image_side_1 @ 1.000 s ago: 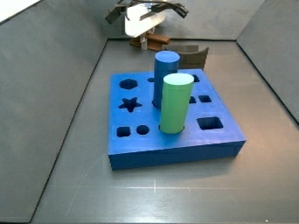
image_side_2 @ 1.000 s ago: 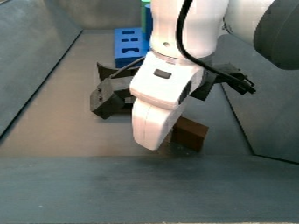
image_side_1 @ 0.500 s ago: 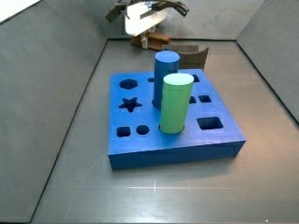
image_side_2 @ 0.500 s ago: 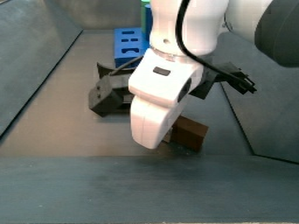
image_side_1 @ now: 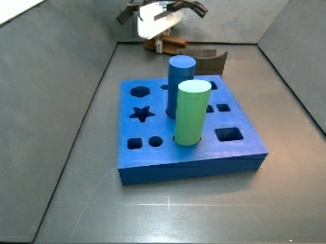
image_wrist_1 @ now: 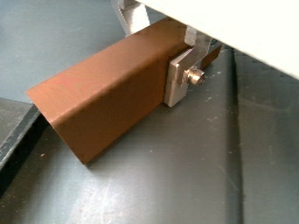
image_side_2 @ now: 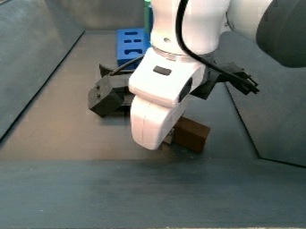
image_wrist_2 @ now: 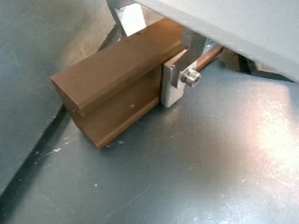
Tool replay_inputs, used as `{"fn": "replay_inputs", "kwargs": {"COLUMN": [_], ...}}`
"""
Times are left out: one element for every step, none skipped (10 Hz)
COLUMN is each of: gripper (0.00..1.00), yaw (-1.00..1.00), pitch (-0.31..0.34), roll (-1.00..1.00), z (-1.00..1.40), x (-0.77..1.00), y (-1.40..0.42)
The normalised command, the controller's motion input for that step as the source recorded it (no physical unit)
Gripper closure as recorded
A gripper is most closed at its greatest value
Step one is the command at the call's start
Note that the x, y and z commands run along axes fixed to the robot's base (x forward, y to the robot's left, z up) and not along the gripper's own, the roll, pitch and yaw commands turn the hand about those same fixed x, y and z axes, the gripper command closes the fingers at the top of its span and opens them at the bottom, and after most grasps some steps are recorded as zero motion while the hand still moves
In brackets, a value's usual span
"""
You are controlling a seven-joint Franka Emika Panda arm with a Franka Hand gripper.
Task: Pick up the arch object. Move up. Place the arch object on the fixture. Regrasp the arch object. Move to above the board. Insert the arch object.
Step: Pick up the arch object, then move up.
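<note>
Large thick blue square board (image_side_1: 189, 129) with star, hexagon, round and square holes: lies mid-floor of the grey enclosure in a side view. It carries a tall green cylinder (image_side_1: 192, 112) and a blue cylinder (image_side_1: 181, 74), both standing upright in holes.

White robot arm (image_side_2: 167, 85): fills the foreground in a side view and hides most of the work beneath it.

Elongated brown wooden arch object (image_wrist_1: 107, 92): at the far end of the enclosure, beyond the board and apart from it. Both wrist views show it clamped between the flat silver finger plates, one plate (image_wrist_2: 173, 77) pressed against its broad face. Its lower end (image_wrist_2: 103, 140) looks at or just above the grey floor; contact cannot be told. In a side view only a brown corner (image_side_2: 191, 136) shows under the arm.

Gripper (image_wrist_1: 176, 72): clenched on the arch object, gripping near the middle and across the thickness.

Small dark grey-black fixture (image_side_2: 106, 96) with notched top: on the floor beside the arm, near the block but apart from it.

Handling, as judged: rigid, light wood, smooth faces, not fragile. Flat parallel sides suit a pinch across the thickness; an off-centre hold may let the long end swing or pivot, so a central hold is better for insertion.
</note>
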Motion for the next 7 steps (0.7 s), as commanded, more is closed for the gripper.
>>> {"fn": "replay_inputs", "kwargs": {"gripper": [1.00, 1.00, 1.00, 1.00, 1.00, 1.00, 1.00], "yaw": [0.00, 0.00, 0.00, 0.00, 0.00, -0.01, -0.01], "pitch": [0.000, 0.000, 0.000, 0.017, 0.024, 0.017, 0.022], "roll": [0.00, 0.00, 0.00, 0.00, -0.01, -0.01, -0.02], "z": [0.00, 0.00, 0.83, 0.82, 0.72, 0.59, 0.39], "x": [0.00, 0.00, 0.00, -0.06, -0.08, -0.06, -0.04], "y": [0.00, 0.00, 0.00, 0.03, 0.02, 0.01, 0.00]}}
